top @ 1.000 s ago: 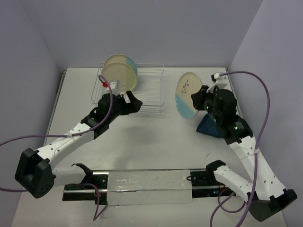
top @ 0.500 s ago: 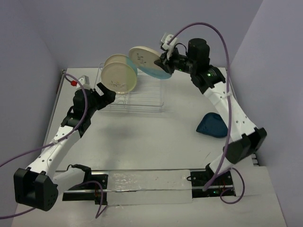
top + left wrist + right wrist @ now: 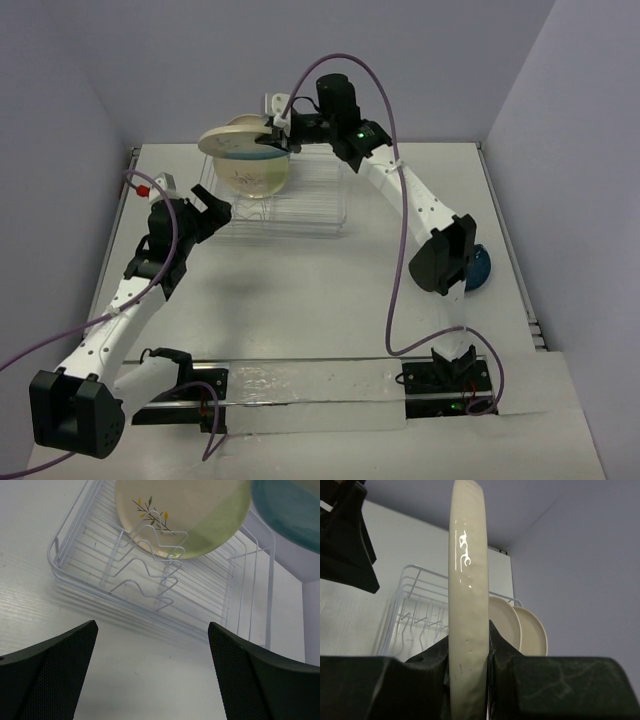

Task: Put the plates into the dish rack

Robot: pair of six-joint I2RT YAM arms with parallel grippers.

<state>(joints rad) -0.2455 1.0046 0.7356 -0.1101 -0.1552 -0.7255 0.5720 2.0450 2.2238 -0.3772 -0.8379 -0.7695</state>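
One plate flat in outstretched right hand

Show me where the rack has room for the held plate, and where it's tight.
Free: the dish rack's right half, between the standing plates and its right end wall; also the empty dividers just nearer than those plates. Crowded: the far left end, where the held plate in the right gripper hangs over them, with the open left gripper alongside.

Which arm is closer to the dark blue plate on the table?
Right. The right arm's elbow sits right beside the dark blue plate, partly covering it from above; the left arm stretches along the table's far left side, well away.
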